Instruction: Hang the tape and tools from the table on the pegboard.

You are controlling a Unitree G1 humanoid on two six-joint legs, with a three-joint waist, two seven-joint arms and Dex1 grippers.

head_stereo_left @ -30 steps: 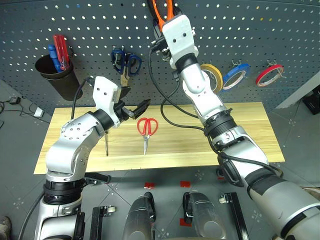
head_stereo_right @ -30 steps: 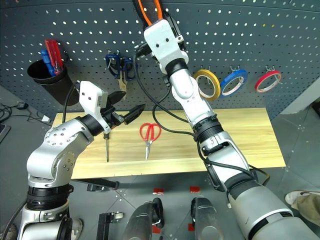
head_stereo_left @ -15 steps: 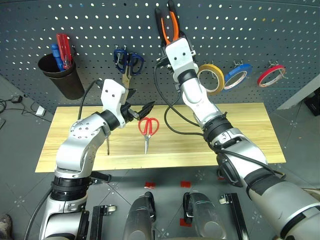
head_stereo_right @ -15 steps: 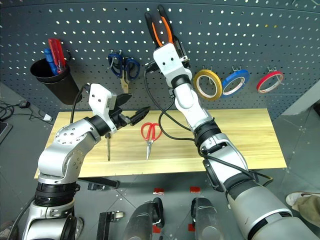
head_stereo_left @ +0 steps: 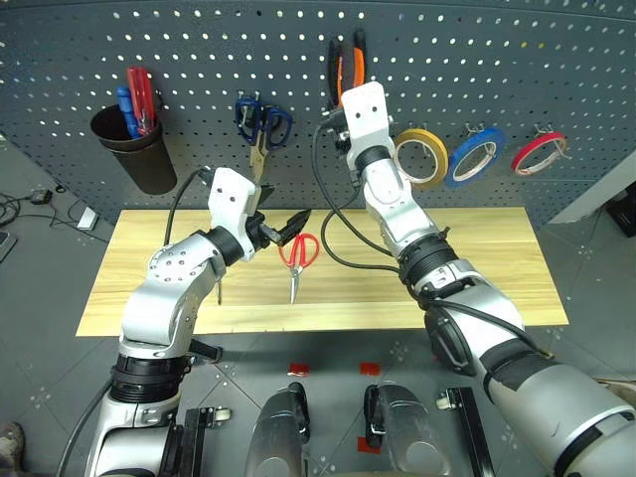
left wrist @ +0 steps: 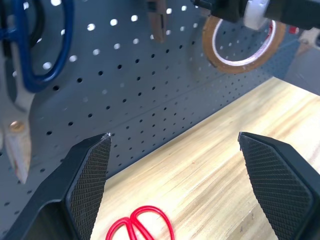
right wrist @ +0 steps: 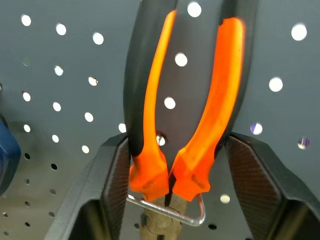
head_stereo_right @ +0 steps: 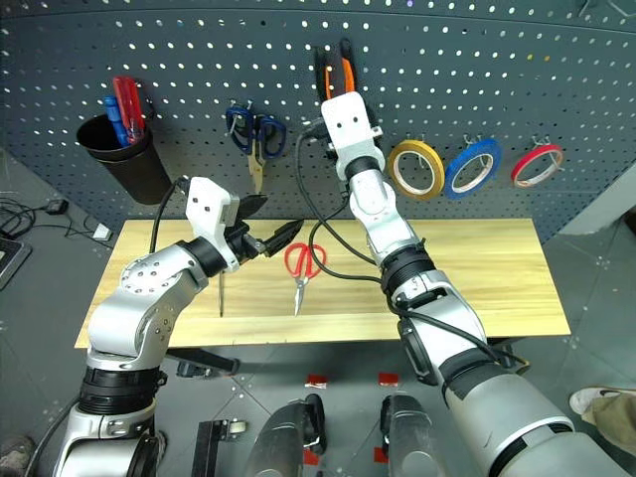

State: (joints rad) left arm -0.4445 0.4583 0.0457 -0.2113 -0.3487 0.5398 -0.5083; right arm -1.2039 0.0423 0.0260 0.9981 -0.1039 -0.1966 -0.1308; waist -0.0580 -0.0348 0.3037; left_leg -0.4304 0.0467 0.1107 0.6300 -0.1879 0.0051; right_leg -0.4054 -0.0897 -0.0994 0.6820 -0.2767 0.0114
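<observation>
R tool (right wrist: 172,165) open astride pliers (right wrist: 185,100) on hook (right wrist: 167,212) | L tool (left wrist: 175,170) open | red scissors (head_stereo_left: 296,253) on table (head_stereo_left: 477,258)

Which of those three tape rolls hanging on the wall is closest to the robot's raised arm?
The yellow roll, hanging on the pegboard right beside the arm; the blue tape and red roll hang farther off.

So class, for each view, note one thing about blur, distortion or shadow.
Left eye view: the pegboard and the table edge bow, a wide-lens warp. Left wrist view: the blue-handled scissors and yellow roll are soft, the left pincer's fingers sharp. Right wrist view: the pliers shade the board between their handles.
</observation>
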